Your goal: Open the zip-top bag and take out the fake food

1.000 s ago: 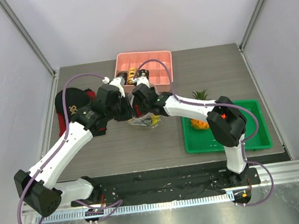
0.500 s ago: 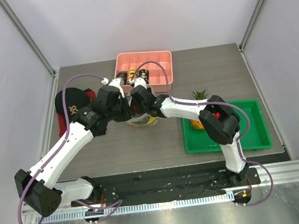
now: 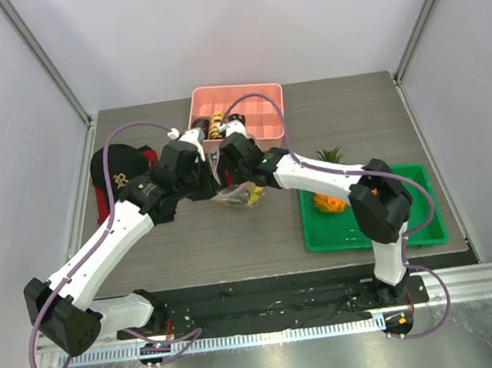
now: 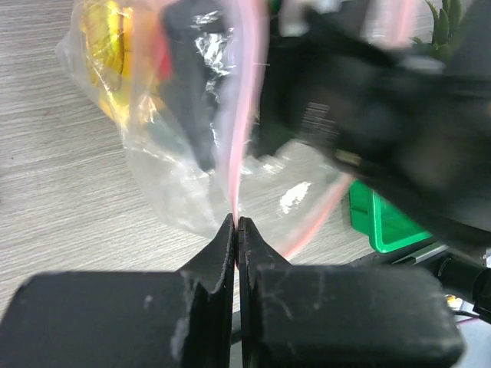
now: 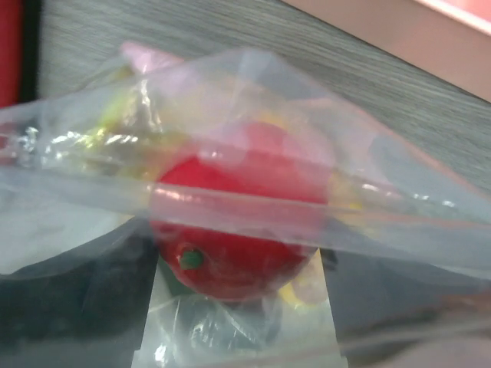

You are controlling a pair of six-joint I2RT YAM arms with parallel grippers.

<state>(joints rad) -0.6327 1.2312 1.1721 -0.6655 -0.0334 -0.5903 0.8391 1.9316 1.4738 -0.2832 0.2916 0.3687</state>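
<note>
Grey wood-grain table [image 3: 191, 243] held the zip-top bag [image 3: 237, 197] at its middle, between both arms. On its pink zip strip [image 4: 245, 92] the left gripper [image 4: 236, 224] was clamped tight. Wide-jawed, the right gripper [image 3: 234, 175] flanked a red fruit [image 5: 230, 230] inside the bag; whether it gripped could not be told. A pineapple [image 3: 326, 200] lay on the green tray [image 3: 410, 219].

The clear, crinkly zip-top bag [image 3: 237, 196], pink-stripped along one edge, sits bunched just in front of the pink tray [image 3: 259, 102], a glossy red fruit [image 5: 230, 230] and something yellow inside, while the orange, green-crowned pineapple [image 3: 328, 199] lies farther front-right.
</note>
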